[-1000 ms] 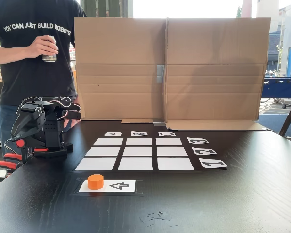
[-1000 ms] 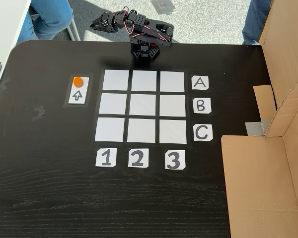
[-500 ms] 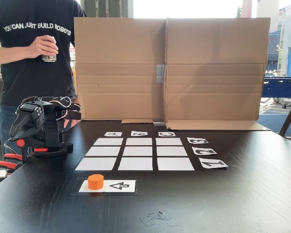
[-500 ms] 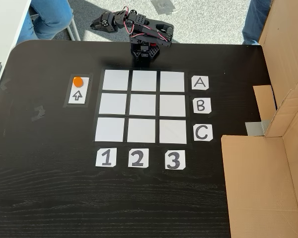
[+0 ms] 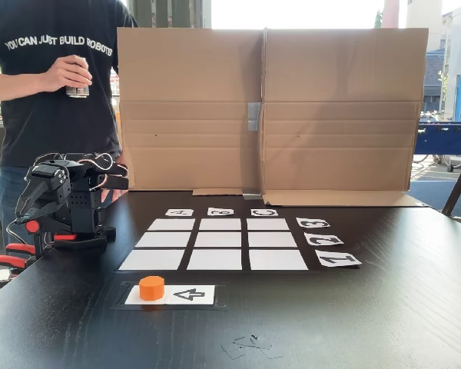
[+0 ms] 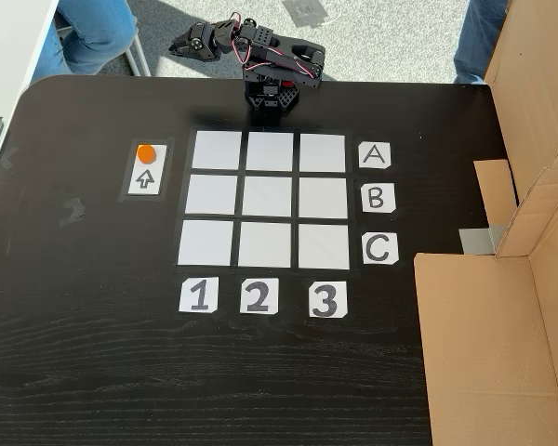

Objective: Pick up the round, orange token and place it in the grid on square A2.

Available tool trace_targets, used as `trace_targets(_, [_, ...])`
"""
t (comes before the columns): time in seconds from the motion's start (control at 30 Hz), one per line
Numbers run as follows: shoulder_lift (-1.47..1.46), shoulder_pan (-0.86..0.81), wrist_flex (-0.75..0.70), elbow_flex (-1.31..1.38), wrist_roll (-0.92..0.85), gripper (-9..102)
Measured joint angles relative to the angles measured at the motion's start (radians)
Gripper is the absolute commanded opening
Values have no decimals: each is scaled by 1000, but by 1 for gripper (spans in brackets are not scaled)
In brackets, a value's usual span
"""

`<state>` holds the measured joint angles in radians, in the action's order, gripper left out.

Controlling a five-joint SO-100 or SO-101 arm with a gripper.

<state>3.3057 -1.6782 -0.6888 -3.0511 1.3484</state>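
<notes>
Person (image 5: 50, 84): stands at the far left of the low fixed view, behind the table edge, holding a can (image 5: 77, 91); takes no part in the task
Arm (image 5: 65, 204): folded on itself at the left table edge in the low fixed view, at the far edge in the top-down fixed view (image 6: 265, 60); well apart from every task item
Gripper (image 6: 188, 42): sticking out to the left of the folded arm, past the table edge in the top-down fixed view; too small and dark to tell whether the claw is open or closed; it carries nothing orange
Token (image 6: 146, 152): rests on the far end of the arrow card (image 6: 145, 170), left of the grid in the top-down fixed view; in the low fixed view (image 5: 151, 287) it sits upright on the card's left end, nearer the camera than the grid
Grid (image 6: 269, 199): nine white cells, all bare, with letter cards on the right and number cards along the near side
Square A2 (image 6: 271, 152): middle cell of the far row, closest to the arm's base; in the low fixed view (image 5: 165, 239) it is the middle cell of the left column
Stage: judged as the start, pick not yet begun
Risk: squat, faceted token could slip from an off-centre pinch
Risk: alike cells invite a drop in a neighbour of A2
Risk: light paper card may shift if fingers drag it
</notes>
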Motion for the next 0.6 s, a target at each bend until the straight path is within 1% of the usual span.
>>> trace_targets(0.1, [-124,0,11,55,0,0])
trace_targets(0.27, [-459,48,-9,285,15,1])
trace_targets(0.4, [-715,83,-117,517,58,8])
trace_targets(0.6, [-1011,95,-296,862,106,15])
